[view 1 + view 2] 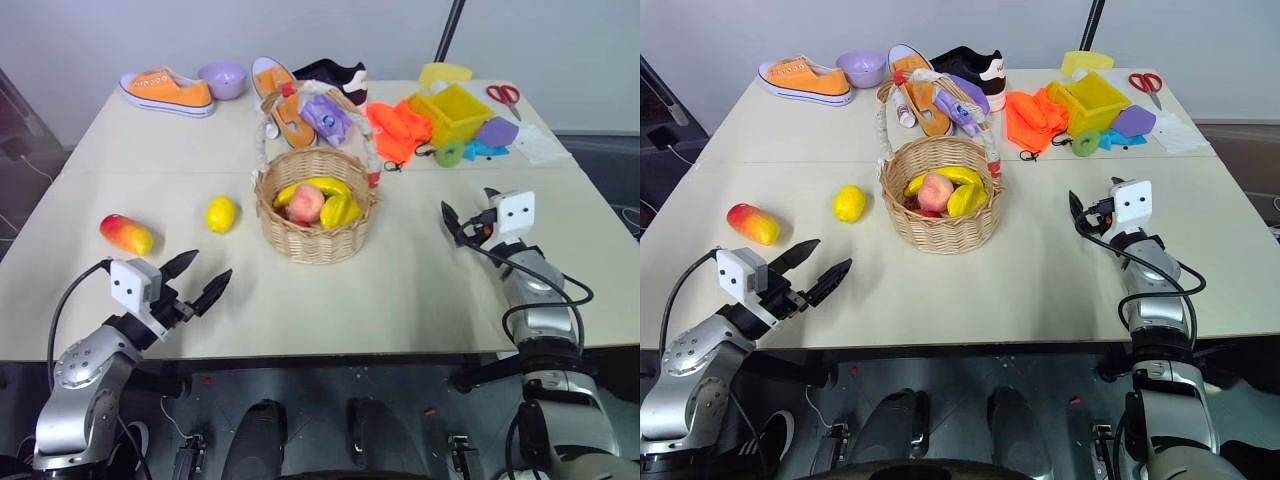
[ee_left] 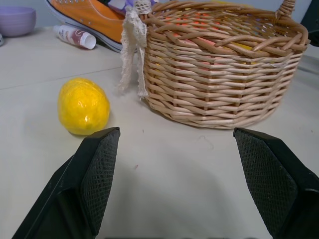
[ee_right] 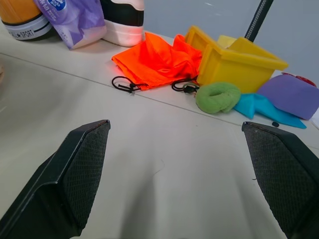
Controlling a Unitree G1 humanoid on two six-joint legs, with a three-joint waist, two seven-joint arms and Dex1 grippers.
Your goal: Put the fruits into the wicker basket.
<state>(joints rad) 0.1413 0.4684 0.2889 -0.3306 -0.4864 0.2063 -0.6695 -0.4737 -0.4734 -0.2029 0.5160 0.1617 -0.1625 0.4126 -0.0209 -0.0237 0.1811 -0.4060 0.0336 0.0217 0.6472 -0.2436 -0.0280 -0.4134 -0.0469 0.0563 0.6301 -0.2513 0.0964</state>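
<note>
While the wicker basket (image 1: pixel 315 205) stands near the middle of the table (image 1: pixel 400 290), we see yellow bananas (image 1: pixel 325 190) and a pinkish peach (image 1: pixel 306 204) already lying inside it. To the basket's left, just beside it on the tabletop, sits the lemon (image 1: pixel 220 213), and farther left of the basket, well apart from it, lies the red-and-yellow mango (image 1: pixel 126 234). Our left gripper (image 1: pixel 197 280) hangs low over the table's near edge, to the left of the basket and nearer to us, its two black fingers spread apart with nothing between them and aimed toward the lemon and basket. Our right gripper (image 1: pixel 465 212) sits to the basket's right, fingers wide apart and empty. Behind the basket, on the right, we see an orange cloth (image 3: pixel 157 59) and a yellow bin (image 3: pixel 239 62).
</note>
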